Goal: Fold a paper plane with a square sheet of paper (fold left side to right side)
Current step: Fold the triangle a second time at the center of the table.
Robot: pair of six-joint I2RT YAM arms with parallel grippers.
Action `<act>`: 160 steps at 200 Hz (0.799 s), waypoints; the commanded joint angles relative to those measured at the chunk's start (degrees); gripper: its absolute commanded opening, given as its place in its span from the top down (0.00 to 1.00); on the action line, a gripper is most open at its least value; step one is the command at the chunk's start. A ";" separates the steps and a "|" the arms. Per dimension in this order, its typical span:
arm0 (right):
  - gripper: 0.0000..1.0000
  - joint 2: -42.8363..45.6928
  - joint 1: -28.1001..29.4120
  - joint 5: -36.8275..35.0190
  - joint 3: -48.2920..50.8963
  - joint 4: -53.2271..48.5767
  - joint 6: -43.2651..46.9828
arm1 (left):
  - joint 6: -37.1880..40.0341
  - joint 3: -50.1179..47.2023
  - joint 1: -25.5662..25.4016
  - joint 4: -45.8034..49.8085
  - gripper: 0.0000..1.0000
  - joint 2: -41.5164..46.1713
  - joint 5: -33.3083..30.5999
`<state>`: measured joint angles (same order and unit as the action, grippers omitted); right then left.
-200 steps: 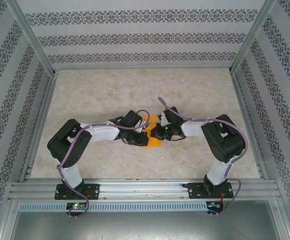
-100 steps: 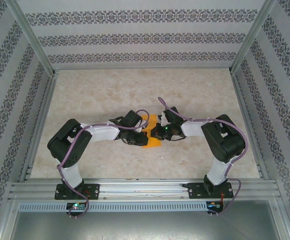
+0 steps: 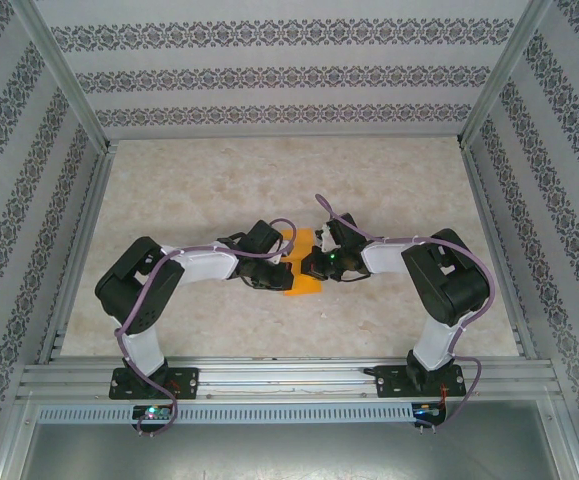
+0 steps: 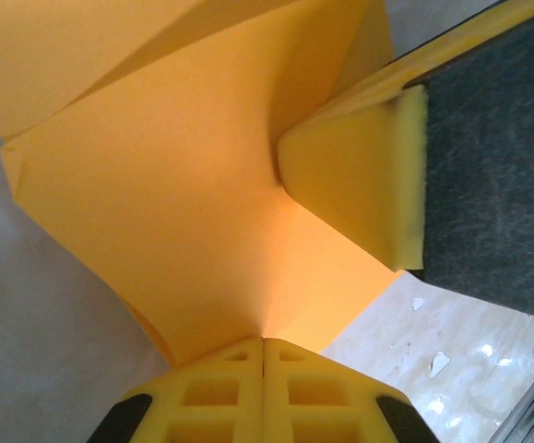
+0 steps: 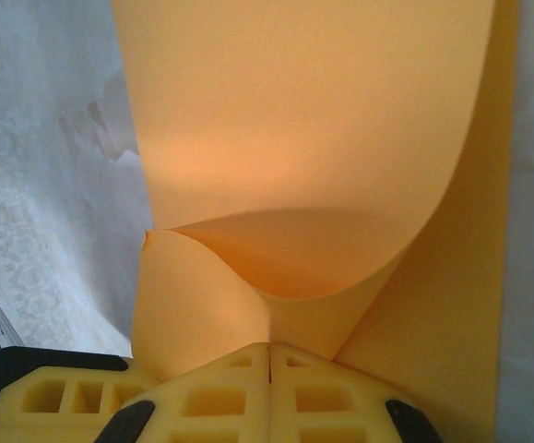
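Marbled beige surface boxed in by patterned wallpaper walls, nothing fancy. The square sheet of paper sits around the middle of the surface, a bit toward the near edge, right between the two arms. Up close, the left claw is clenched on the paper. The right claw is pinched tight on it too, and the sheet bows in a soft curve there.

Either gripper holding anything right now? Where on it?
Both hold the orange paper. The left gripper pinches its left side, the right gripper its curled right side.
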<state>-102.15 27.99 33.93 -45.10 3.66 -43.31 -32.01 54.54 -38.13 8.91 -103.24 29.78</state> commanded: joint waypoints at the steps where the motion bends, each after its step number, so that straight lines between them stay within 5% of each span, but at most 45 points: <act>1: 1.00 -1.30 0.04 -2.56 2.04 -4.72 1.21 | -0.38 -0.83 0.62 2.10 0.96 -1.17 -0.60; 160: 1.00 4.79 -1.02 0.78 1.24 0.02 -0.18 | 1.69 -1.27 0.69 4.36 0.99 -2.93 0.13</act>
<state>-100.29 27.44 34.33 -44.45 3.05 -43.38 -31.88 54.57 -37.76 8.80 -104.27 31.29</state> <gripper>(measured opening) 0.046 0.055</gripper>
